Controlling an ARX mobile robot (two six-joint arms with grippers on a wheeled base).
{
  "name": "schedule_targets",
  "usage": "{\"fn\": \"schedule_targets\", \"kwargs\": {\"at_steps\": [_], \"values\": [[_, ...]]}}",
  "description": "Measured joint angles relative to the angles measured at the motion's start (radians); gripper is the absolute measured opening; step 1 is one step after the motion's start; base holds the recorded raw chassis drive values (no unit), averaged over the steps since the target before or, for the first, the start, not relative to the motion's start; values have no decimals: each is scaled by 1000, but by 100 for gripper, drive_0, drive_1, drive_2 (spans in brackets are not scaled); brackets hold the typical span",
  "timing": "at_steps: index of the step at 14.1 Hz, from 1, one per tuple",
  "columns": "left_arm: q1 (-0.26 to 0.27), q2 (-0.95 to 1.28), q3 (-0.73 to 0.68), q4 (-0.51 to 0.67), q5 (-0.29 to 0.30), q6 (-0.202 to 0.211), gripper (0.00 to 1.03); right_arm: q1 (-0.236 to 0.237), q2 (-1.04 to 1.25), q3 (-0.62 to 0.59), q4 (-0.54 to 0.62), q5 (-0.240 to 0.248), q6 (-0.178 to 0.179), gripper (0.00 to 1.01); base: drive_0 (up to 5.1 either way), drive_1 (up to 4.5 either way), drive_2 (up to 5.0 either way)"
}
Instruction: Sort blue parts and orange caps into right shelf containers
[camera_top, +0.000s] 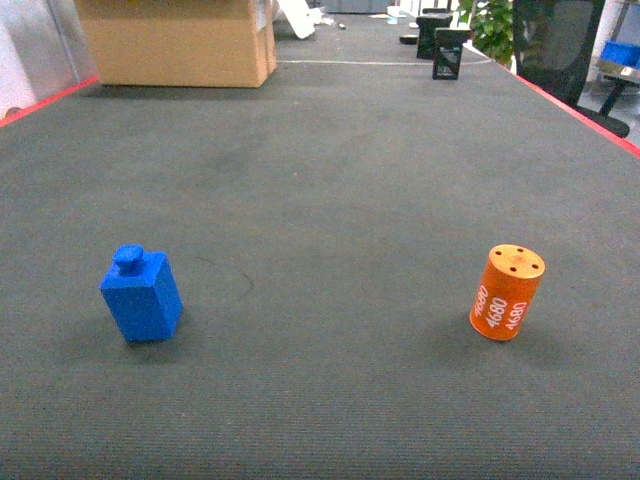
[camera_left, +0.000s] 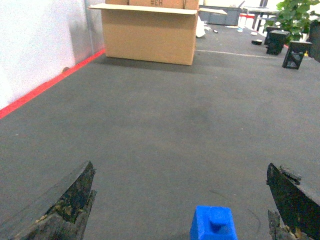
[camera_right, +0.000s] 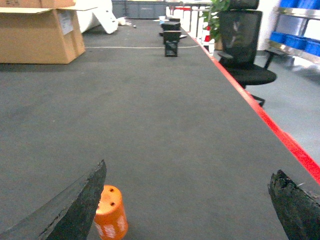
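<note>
We see a dark grey bench (camera_top: 330, 180) edged in red, a cardboard box (camera_top: 175, 40) at its far end; both end effectors (camera_left: 182, 200) (camera_right: 192, 205) gape wide, holding nothing.

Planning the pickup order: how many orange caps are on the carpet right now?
1. The orange cap stands upright on the grey carpet, right of the blue part. In the right wrist view it sits beside the open right gripper's left finger. None other is visible.
</note>
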Motion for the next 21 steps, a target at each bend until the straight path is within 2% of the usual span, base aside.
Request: {"fn": "schedule_targets", "kwargs": {"at_steps": [1,2,4,10,16,21], "values": [[-15,299,122,85,14,-10,98,28,318,125,114,-37,34,98,0,0,0],[-24,488,226,87,19,-19,98,60,545,231,133,-46,72,98,0,0,0],[-28,549,274,91,41,-24,98,71,634,294,140,-51,89,98,0,0,0],[-32,682,316,104,77,-43,98,98,819,364,162,-52,123,98,0,0,0],[-51,808,372,97,84,-47,98,97,964,414,188,-35,142,98,0,0,0],[-44,896,402,76,85,-68,98,103,1083,465,190,-2,171,98,0,0,0]]}}
